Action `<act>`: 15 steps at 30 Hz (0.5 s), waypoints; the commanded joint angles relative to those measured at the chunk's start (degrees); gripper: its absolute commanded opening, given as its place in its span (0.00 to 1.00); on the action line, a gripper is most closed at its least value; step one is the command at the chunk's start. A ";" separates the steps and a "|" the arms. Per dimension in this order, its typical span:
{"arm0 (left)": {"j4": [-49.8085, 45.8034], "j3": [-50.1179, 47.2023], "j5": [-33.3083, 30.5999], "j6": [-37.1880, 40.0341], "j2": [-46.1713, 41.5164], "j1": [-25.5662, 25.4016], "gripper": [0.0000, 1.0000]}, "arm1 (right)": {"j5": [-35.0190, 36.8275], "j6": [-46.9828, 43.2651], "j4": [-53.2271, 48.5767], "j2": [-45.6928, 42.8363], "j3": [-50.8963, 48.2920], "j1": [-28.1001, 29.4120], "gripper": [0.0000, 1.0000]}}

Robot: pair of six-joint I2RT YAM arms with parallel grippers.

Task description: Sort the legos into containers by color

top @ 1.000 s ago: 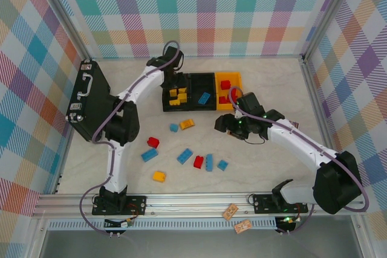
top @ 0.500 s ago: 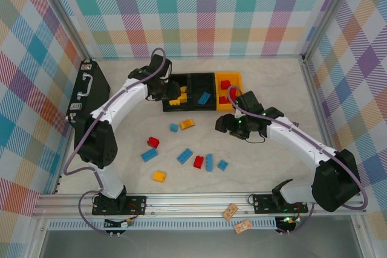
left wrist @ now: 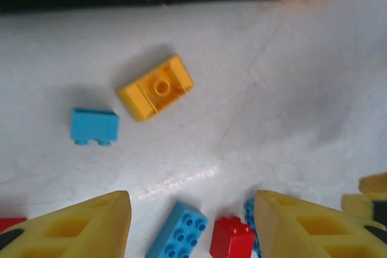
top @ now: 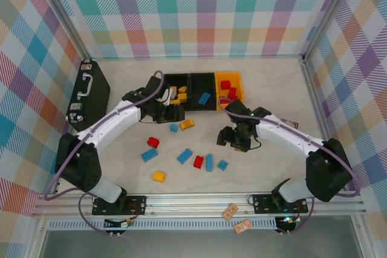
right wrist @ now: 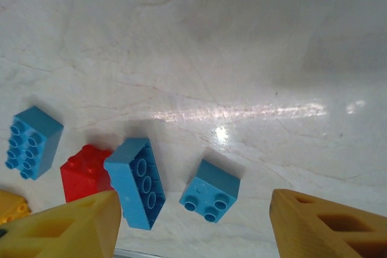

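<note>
Yellow-orange, red and blue legos (top: pixel 185 156) — nine lie loose on the pale table (top: pixel 272 89) between the arms. Containers: three joined bins in a row at the far side.

- Left black bin (top: pixel 175 77) holds yellow bricks (top: pixel 179 96).
- Middle black bin (top: pixel 202 75) holds one blue brick (top: pixel 204 98).
- Orange-yellow bin (top: pixel 239 80) holds red bricks (top: pixel 225 84).

Left gripper (left wrist: pixel 192 200): jaws apart, nothing between them. It hangs just on the near side of the left black bin, over a yellow-orange brick (left wrist: pixel 156 87) and a small blue brick (left wrist: pixel 94 126).

Right gripper (right wrist: pixel 192 200): jaws likewise apart and empty. It is above a small blue piece (right wrist: pixel 209 190), a long blue brick (right wrist: pixel 136 182) and a red brick (right wrist: pixel 84 172) just beside it.

Black briefcase (top: pixel 91 95) — at the table's left edge, well apart from the bins.
</note>
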 commanded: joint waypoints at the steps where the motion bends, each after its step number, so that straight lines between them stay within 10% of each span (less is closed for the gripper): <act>1: 1.21 -3.79 3.49 0.66 -3.00 -1.45 0.56 | 0.55 4.86 -1.45 1.53 -1.79 2.03 0.67; 15: 3.63 -11.75 4.18 -1.63 -4.06 -3.96 0.56 | 1.43 13.77 2.60 9.17 -5.19 8.46 0.65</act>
